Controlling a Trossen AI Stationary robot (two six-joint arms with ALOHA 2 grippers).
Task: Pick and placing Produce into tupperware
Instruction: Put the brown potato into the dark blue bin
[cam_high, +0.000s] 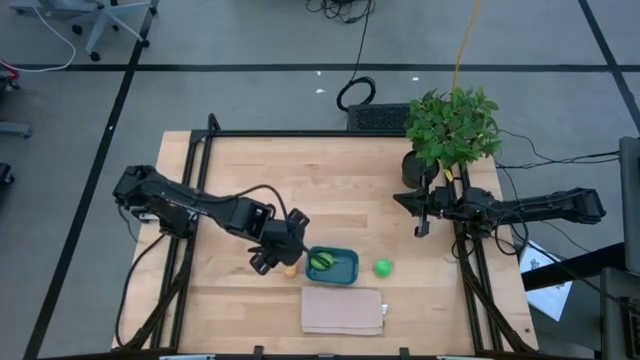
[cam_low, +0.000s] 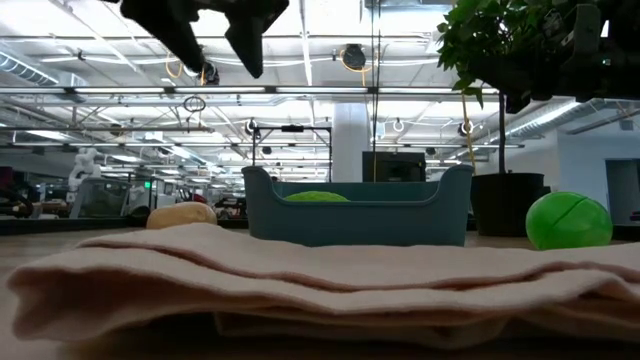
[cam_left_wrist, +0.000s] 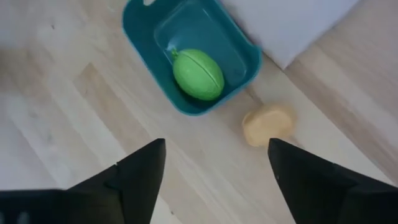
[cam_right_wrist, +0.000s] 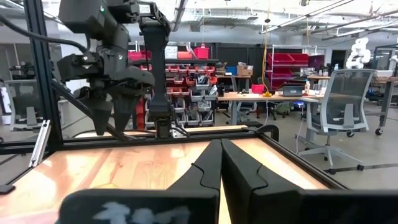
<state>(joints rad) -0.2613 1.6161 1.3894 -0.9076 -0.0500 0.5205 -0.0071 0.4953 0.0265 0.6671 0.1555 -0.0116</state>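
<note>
Fingers of the left gripper (cam_left_wrist: 214, 171) are standing wide apart with nothing between them, hanging above the bench (cam_high: 250, 180) just beside the tupperware (cam_high: 333, 266). Fingers of the right gripper (cam_right_wrist: 219, 165) are pressing together, empty, well away from the tupperware near the potted plant (cam_high: 452, 127).

The tupperware is sitting as a shallow teal-blue rectangle with rounded corners, and the lime-green piece (cam_left_wrist: 198, 74), egg-shaped with a seam along it, is lying inside. The yellow-orange piece (cam_left_wrist: 268, 124), pale and lumpy, is resting on the wood just outside the tupperware on the left gripper's side. The bright green ball (cam_high: 382, 267) is sitting on the opposite side of the tupperware, near but apart. The tan cloth (cam_high: 343, 311) is lying folded just in front of the tupperware.

From the low view, the cloth is hiding the tupperware's base, and its wall is covering all but the top of the lime-green piece.
</note>
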